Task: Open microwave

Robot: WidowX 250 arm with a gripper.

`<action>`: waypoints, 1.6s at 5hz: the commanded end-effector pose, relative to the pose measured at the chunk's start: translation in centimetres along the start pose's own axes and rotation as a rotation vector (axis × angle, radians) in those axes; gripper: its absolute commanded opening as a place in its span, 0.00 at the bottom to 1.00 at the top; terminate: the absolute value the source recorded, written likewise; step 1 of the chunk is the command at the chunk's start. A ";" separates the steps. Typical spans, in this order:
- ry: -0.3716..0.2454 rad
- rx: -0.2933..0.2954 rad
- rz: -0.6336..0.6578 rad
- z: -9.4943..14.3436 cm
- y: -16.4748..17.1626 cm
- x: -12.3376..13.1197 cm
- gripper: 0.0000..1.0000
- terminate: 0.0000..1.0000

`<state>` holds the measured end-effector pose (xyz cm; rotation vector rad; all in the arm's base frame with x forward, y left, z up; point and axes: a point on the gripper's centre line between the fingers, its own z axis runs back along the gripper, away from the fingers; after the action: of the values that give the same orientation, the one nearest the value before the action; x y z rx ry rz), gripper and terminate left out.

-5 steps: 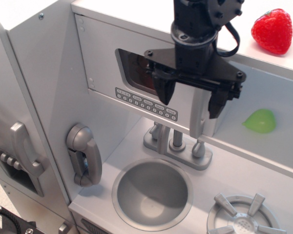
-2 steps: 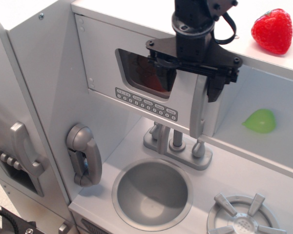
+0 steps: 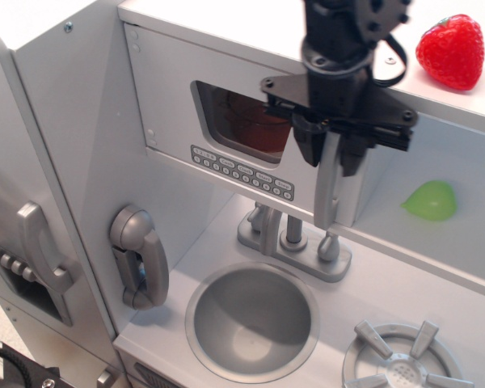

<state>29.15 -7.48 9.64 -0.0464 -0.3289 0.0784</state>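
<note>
The microwave (image 3: 178,97) is the silver-grey compartment at the top of the toy kitchen. Its door has a dark rounded window (image 3: 238,121) and a row of small buttons (image 3: 242,172), and it looks closed. The tall grey vertical handle (image 3: 326,198) runs down the door's right edge. My black gripper (image 3: 330,158) comes down from above at the top of the handle. Its fingers stand one on each side of the handle and are drawn in against it. The upper end of the handle is hidden behind the gripper.
A red strawberry (image 3: 450,50) lies on the top shelf at the right. A green toy (image 3: 430,200) sits in the open recess right of the handle. Below are the faucet (image 3: 291,234), sink (image 3: 252,320), burner (image 3: 400,360) and grey wall telephone (image 3: 139,257).
The gripper has shifted right and slightly up to the handle's top. Its fingers, wide apart before, have narrowed in around the handle. The door has not moved.
</note>
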 end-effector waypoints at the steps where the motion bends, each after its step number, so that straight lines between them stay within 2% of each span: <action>1: -0.082 -0.066 -0.005 1.9 0.4 -0.7 0.00 0.00; 2: -0.073 -0.067 -0.022 2.4 0.8 -2.0 0.00 0.00; 3: -0.024 -0.059 -0.058 3.3 2.0 -4.1 0.00 0.00; 4: 0.116 -0.059 -0.087 5.0 2.8 -6.3 1.00 0.00; 5: 0.303 -0.078 -0.152 5.9 1.9 -7.8 1.00 0.00; 6: 0.343 -0.099 -0.118 5.6 -2.3 -7.5 1.00 0.00; 7: 0.362 -0.147 -0.108 5.2 -5.6 -6.5 1.00 0.00; 8: 0.387 -0.193 -0.107 4.3 -9.2 -4.7 1.00 0.00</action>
<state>23.48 -16.79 10.55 -0.2056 0.0839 -0.0585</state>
